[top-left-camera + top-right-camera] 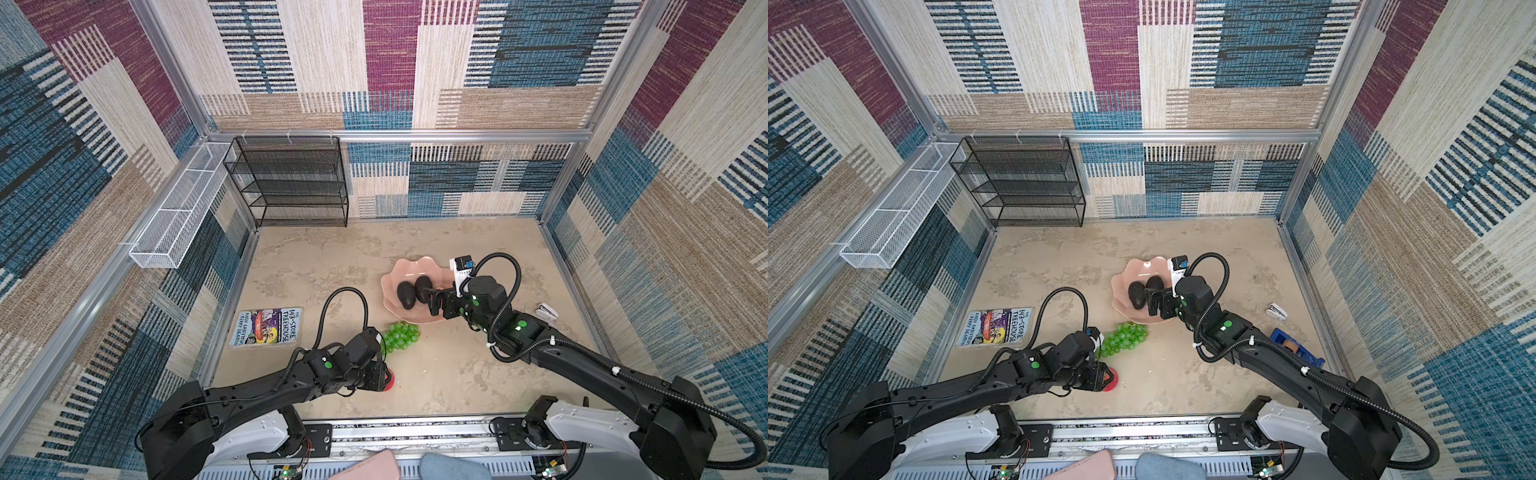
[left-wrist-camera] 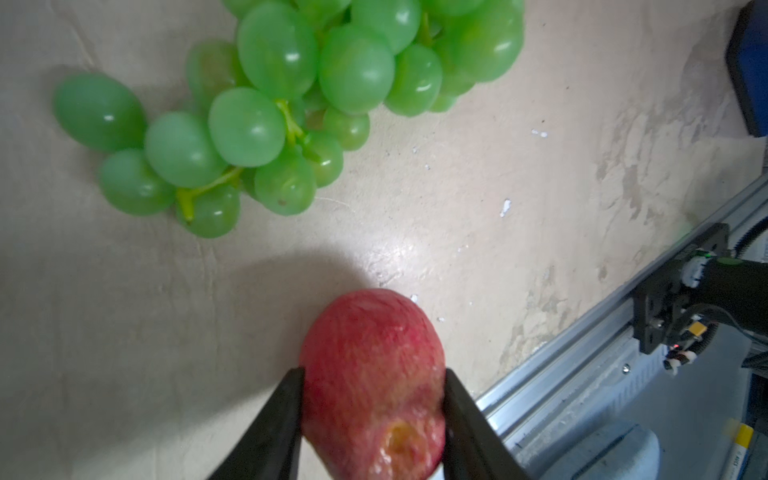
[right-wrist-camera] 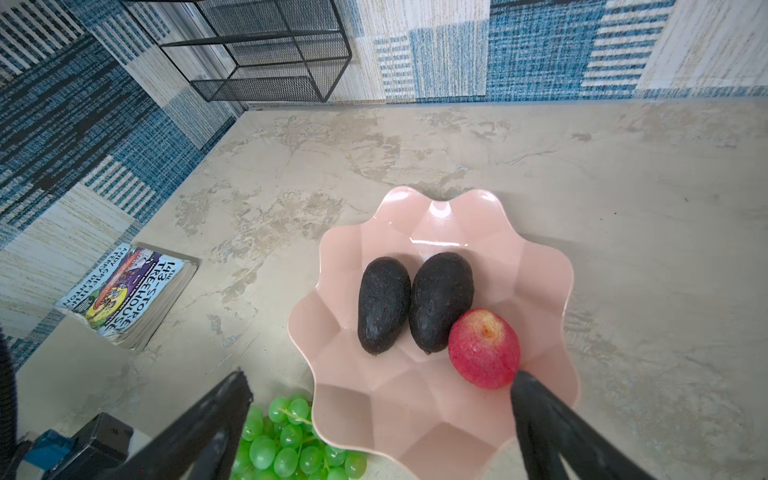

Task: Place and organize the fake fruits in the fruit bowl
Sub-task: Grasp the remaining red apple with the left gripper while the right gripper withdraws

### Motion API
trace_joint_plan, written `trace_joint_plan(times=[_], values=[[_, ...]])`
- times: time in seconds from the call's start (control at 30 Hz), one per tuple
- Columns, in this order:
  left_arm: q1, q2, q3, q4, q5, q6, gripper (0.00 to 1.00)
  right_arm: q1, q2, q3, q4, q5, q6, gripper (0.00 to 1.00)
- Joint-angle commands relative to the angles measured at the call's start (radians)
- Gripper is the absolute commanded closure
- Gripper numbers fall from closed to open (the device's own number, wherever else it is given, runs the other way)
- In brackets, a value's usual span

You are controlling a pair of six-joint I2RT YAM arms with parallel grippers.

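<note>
A glossy pale pink is shown by the fruit bowl (image 3: pixel 540 266), in which two blackish avocados (image 3: pixel 384 305) and a red apple (image 3: pixel 484 349) with a yellowish crown are seen. A second apple (image 2: pixel 372 374) is streaked red and pink, with a yellow-brown dimple. The grapes (image 2: pixel 270 83) are rendered in translucent glossy green. The counter (image 1: pixel 332 257) is mottled beige. The book (image 3: pixel 124 291) is covered in pale blue with bright multicoloured art. The walls (image 1: pixel 390 50) are patched in blue, magenta and cream stripes.
</note>
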Motion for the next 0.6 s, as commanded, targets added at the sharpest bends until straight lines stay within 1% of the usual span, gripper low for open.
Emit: trace_joint_plan(times=[0.0,0.13,0.23,0.37,0.47,0.57], values=[[-0.001,-0.044,0.032,-0.009,-0.027,0.014,0.52,-0.003,-0.022,-0.022,0.044,0.035,0.018,0.0],[-0.001,-0.071,0.142,-0.05,-0.065,0.088,0.51,-0.015,-0.063,-0.055,0.043,0.042,0.041,0.01],[0.007,-0.016,0.244,-0.037,-0.104,0.184,0.49,-0.02,-0.113,-0.107,0.048,0.063,0.063,0.0],[0.054,0.149,0.395,0.016,-0.085,0.285,0.49,-0.029,-0.187,-0.165,0.024,0.062,0.103,0.0],[0.09,0.307,0.513,0.051,-0.036,0.34,0.49,-0.031,-0.261,-0.199,-0.016,0.07,0.133,0.0],[0.123,0.464,0.629,0.052,0.001,0.378,0.5,-0.031,-0.334,-0.237,-0.047,0.077,0.159,0.0]])
